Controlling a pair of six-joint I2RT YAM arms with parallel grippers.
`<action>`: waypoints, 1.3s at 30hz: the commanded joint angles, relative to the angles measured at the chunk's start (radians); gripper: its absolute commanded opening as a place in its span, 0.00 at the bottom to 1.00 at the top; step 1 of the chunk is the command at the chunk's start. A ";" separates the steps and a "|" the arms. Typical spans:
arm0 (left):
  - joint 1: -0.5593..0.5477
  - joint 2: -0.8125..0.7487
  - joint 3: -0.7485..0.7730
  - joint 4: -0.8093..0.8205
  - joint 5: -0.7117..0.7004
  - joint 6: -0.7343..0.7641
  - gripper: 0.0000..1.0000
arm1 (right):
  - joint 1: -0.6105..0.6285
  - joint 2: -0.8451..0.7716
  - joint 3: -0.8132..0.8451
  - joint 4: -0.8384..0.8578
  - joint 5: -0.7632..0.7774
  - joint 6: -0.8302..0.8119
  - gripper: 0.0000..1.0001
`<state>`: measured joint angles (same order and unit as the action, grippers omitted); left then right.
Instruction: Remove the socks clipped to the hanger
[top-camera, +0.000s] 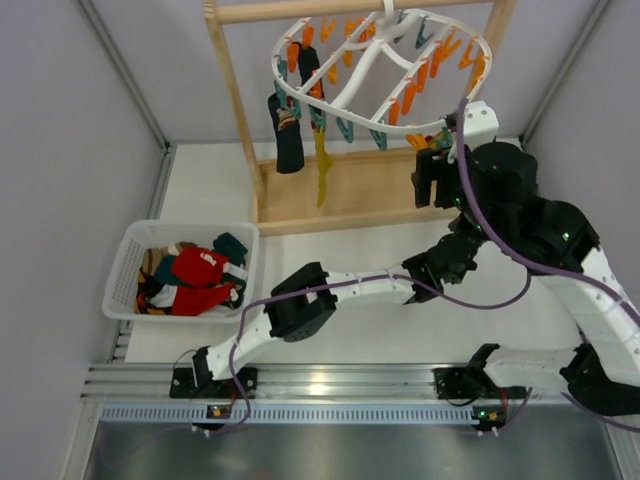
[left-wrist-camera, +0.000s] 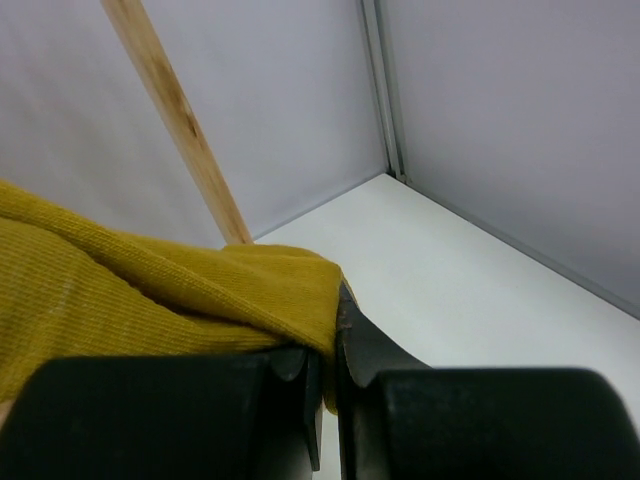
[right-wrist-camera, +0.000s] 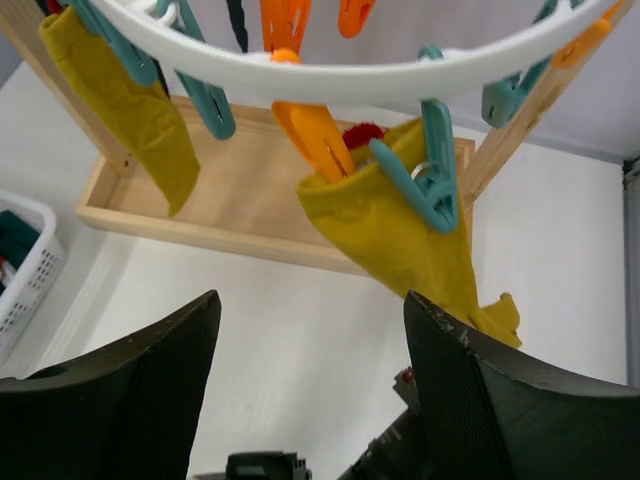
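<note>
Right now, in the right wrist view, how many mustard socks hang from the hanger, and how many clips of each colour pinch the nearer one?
Mustard-yellow socks: 2
Orange clips on the nearer sock: 1
Teal clips on the nearer sock: 1
Total: 4

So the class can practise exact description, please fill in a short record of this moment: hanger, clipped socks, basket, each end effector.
hanger: white oval frame with orange and teal clips, hung on wooden rack
clipped socks: dark sock and mustard sock at the left; second mustard sock under one orange and one teal clip
basket: white, left of rack, holds red and teal socks
left end effector: shut on mustard fabric, likely the second mustard sock
right end effector: open, empty, below the second mustard sock
</note>
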<state>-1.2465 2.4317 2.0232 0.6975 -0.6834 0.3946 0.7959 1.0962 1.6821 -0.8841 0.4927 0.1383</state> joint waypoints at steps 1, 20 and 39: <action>-0.007 0.023 0.048 0.046 0.038 0.003 0.07 | 0.028 0.076 0.126 -0.015 0.108 -0.060 0.71; -0.008 -0.016 0.014 0.046 0.031 -0.010 0.06 | 0.138 0.410 0.332 0.051 0.553 -0.324 0.53; -0.008 -0.086 -0.061 0.046 0.038 -0.105 0.06 | 0.146 0.320 0.013 0.511 0.639 -0.513 0.48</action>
<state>-1.2465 2.4344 1.9842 0.7010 -0.6693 0.3420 0.9279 1.4769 1.7378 -0.5694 1.0973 -0.3073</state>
